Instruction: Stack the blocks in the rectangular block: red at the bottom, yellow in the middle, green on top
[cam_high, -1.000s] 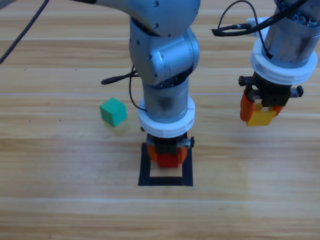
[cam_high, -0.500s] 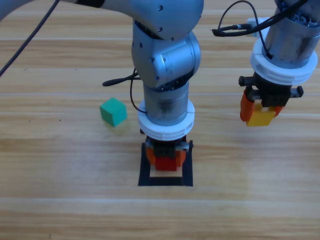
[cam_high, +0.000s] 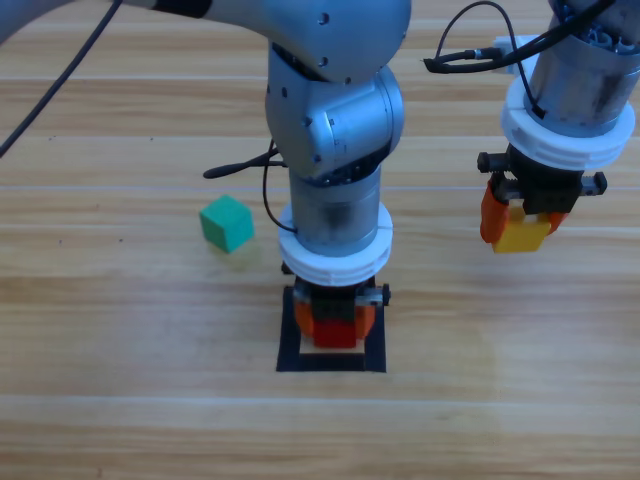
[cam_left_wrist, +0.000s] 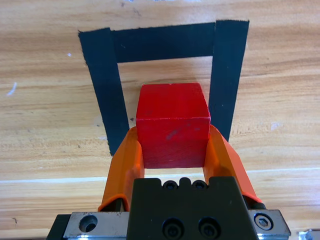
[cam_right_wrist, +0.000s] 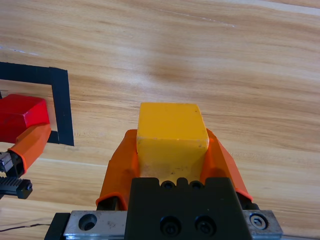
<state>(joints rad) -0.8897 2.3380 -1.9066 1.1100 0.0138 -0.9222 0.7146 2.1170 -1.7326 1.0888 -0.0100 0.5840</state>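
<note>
Count: three cubes, one tape frame, two arms. The left gripper (cam_left_wrist: 172, 145) is clamped on the red cube (cam_left_wrist: 172, 125), one orange jaw flat against each side face, and holds it over the black tape frame (cam_left_wrist: 165, 44); in the left wrist view the cube sits toward the near side of the opening, with bare wood showing between its far face and the far strip of tape. Whether the cube touches the bench (cam_high: 120, 420) cannot be told. The side strips of the frame lie just outside the jaws. The right gripper (cam_right_wrist: 172, 145), well off to the right of the left gripper, is closed on the yellow cube (cam_right_wrist: 171, 134) and hangs above bare wood; its wrist view shows the frame's corner and the red cube at the far left. The green cube (cam_high: 226, 222) lies free on the bench, left of the left gripper and apart from the frame. A black cable (cam_high: 240, 170) hangs beside the left arm, above the green cube's side of the bench. Open wood lies in front of the frame and between the two grippers.
</note>
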